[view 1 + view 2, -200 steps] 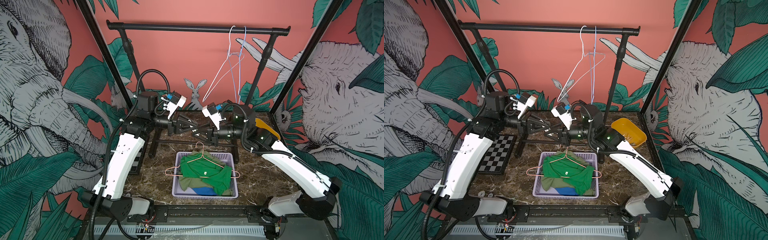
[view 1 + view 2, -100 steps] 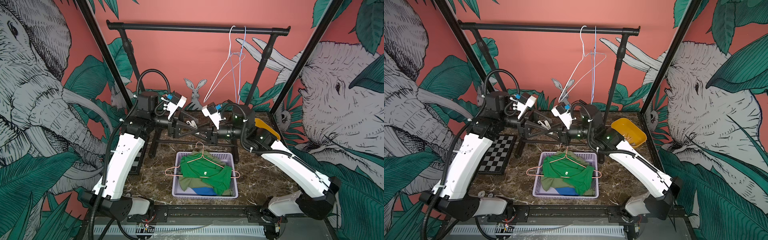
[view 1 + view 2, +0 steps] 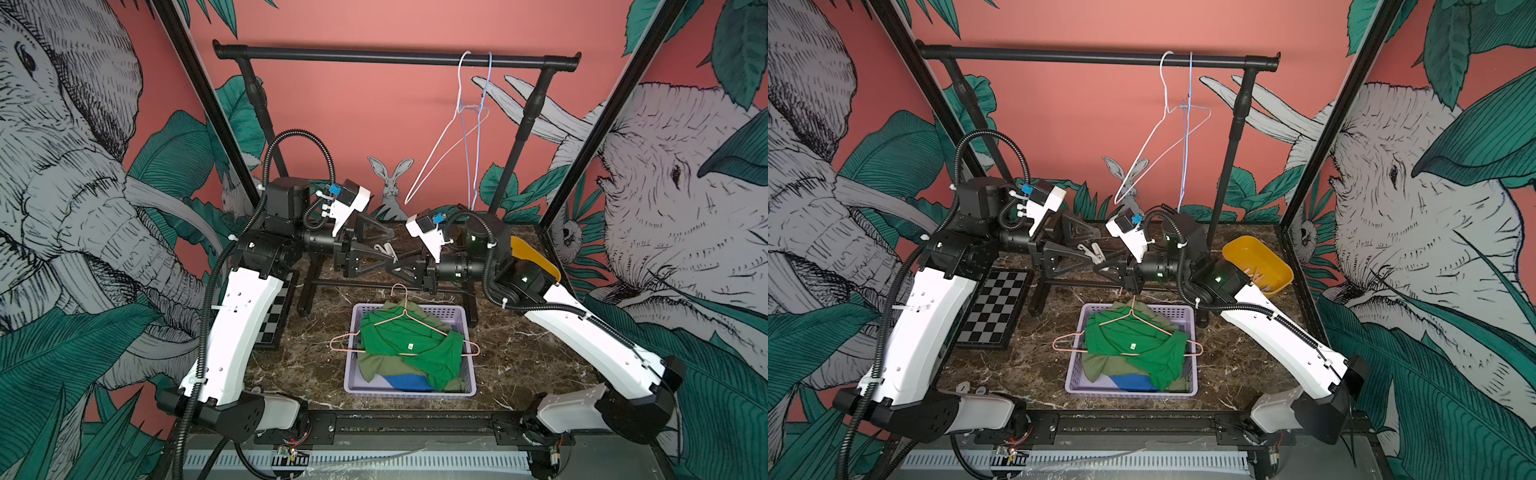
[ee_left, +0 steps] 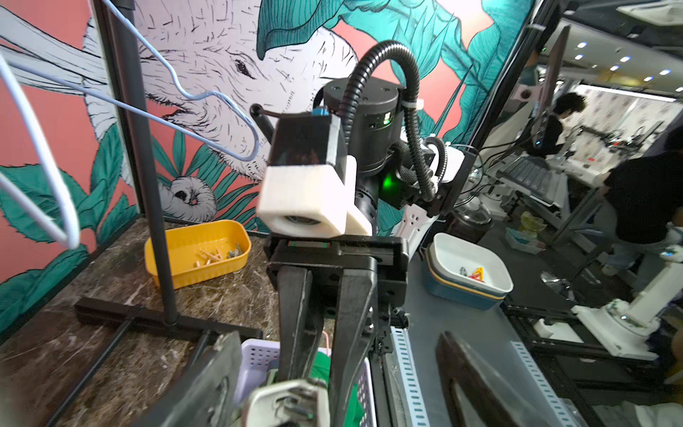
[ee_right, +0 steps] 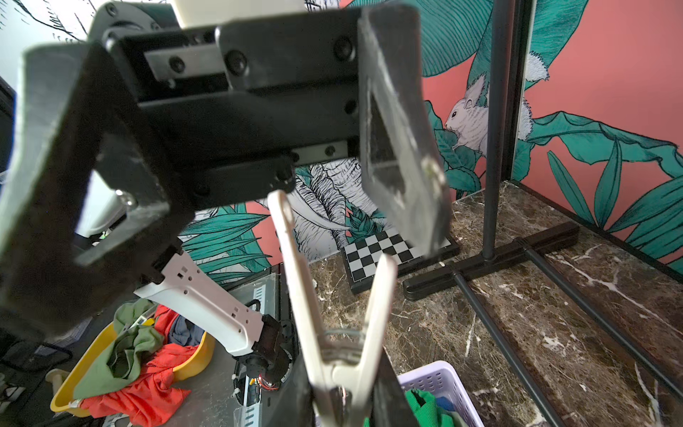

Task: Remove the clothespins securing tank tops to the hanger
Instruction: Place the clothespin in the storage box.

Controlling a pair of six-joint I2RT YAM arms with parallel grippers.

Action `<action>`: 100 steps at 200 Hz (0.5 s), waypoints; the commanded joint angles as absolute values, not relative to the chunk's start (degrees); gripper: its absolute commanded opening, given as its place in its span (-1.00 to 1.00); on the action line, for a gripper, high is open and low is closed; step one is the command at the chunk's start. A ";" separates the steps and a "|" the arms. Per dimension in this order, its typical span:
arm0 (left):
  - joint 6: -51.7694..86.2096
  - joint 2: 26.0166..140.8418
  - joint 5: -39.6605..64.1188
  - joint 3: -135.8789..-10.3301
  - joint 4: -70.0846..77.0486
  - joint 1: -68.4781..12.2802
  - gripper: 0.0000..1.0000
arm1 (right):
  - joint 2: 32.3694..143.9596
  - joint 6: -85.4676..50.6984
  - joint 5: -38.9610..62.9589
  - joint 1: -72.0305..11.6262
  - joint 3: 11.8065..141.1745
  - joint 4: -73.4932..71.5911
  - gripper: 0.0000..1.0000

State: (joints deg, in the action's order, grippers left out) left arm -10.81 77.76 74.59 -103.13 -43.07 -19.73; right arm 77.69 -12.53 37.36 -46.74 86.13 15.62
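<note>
Right gripper [image 5: 342, 403] narrow, clamped on the nose of a white plastic clothespin [image 5: 334, 318]. Its two flat handles splay in a V toward my left gripper [image 3: 390, 248]. Left gripper wide, with the handles between its black triangular fingers; can't tell if they touch. Both sit above the lilac perforated basket [image 3: 409, 392] on the dark, veined marble tabletop [image 3: 519, 357]. Tank tops [image 3: 411, 336] lie crumpled inside it, bright green on top, olive and blue underneath. Thin pink wire hanger [image 3: 432, 326] lies across the green one.
</note>
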 commanded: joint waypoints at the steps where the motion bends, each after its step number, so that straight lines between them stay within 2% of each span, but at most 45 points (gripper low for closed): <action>1: -13.50 76.42 71.49 -105.24 -45.84 -19.38 0.71 | 73.51 -11.60 36.04 -46.42 83.35 14.94 -1.00; 26: -11.36 77.01 72.16 -104.41 -43.33 -19.33 0.71 | 71.28 -11.84 35.49 -46.15 81.30 15.27 -1.00; 58: -11.86 77.23 67.02 -106.27 -44.41 -19.25 0.72 | 67.95 -12.14 33.59 -44.99 77.56 15.16 -1.00; 80: -12.39 76.91 62.43 -107.23 -45.17 -19.01 0.73 | 65.21 -14.21 33.00 -41.70 72.20 14.52 -1.00; 100: -12.57 76.64 62.70 -106.71 -45.43 -19.06 0.74 | 61.53 -17.77 33.59 -37.40 65.08 11.44 -1.00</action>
